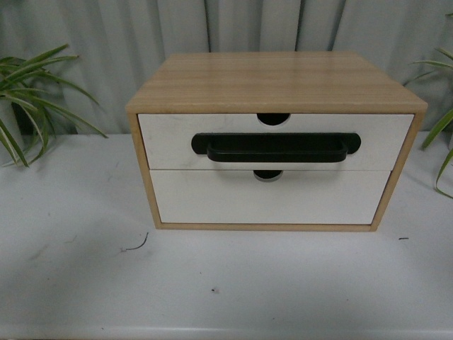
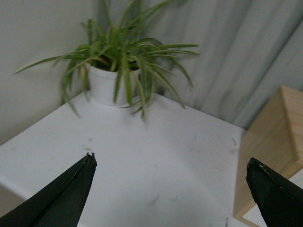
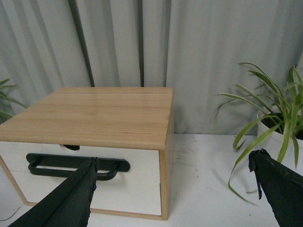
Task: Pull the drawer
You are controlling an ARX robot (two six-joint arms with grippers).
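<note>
A wooden cabinet (image 1: 276,81) stands on the white table. Its upper drawer (image 1: 170,138) has a white front, a long black bar handle (image 1: 274,147) and a half-round notch (image 1: 272,118) in its top edge; it sits flush, closed. Neither arm shows in the front view. My left gripper (image 2: 170,163) is open over bare table to the cabinet's left, with the cabinet's corner (image 2: 272,137) beside one finger. My right gripper (image 3: 173,161) is open, high in front of the cabinet's right corner, apart from the drawer (image 3: 142,163) and handle (image 3: 71,165).
Below lies a plain white drawer front (image 1: 269,198) with no handle. A potted plant (image 2: 118,71) stands at the table's back left, another plant (image 3: 279,118) to the cabinet's right. Grey curtain hangs behind. Table (image 1: 212,283) stretches in front of the cabinet.
</note>
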